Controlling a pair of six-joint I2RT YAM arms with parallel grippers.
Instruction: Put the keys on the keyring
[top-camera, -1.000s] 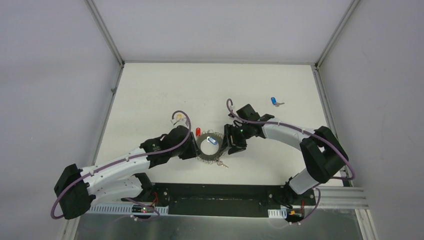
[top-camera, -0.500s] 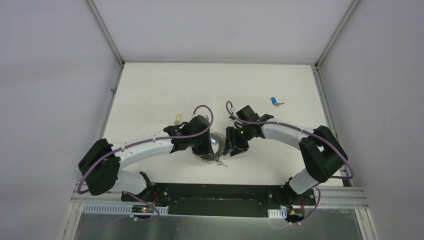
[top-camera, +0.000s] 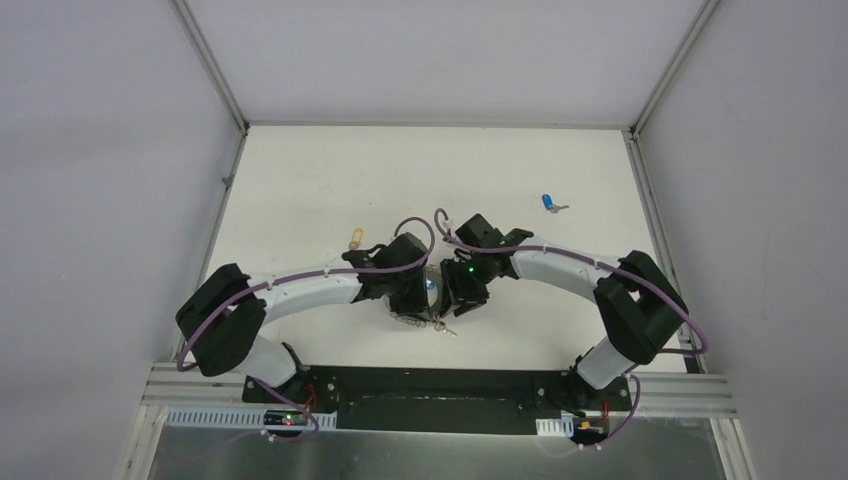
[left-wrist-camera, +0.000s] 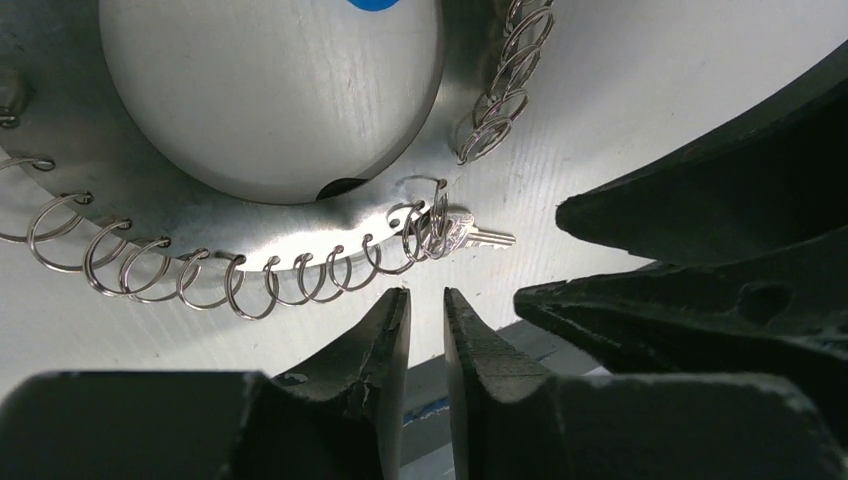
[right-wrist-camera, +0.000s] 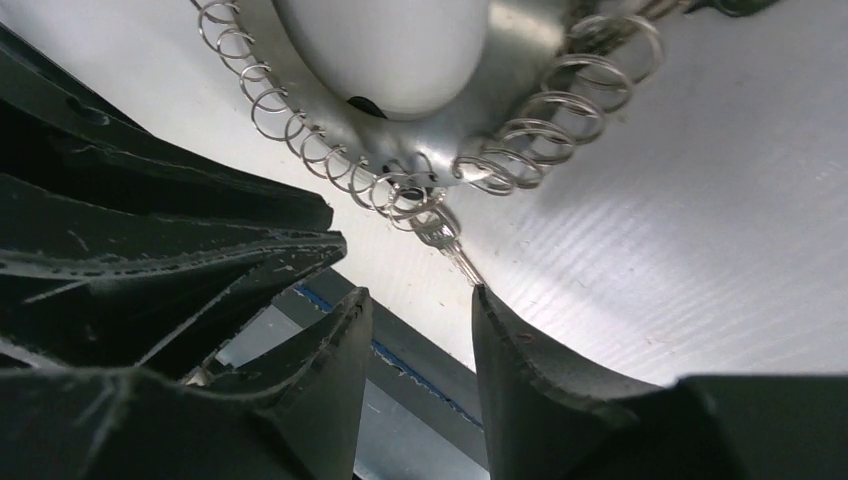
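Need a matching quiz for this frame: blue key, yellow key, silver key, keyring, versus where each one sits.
Things:
1 blue key
2 yellow key
3 silver key
4 keyring

Places:
A between left gripper and right gripper
B loose, on the right half of the table
C touching the ring's coils
D loose, on the left half of the table

Pairs: 1-B, 2-D, 3-C, 4-A
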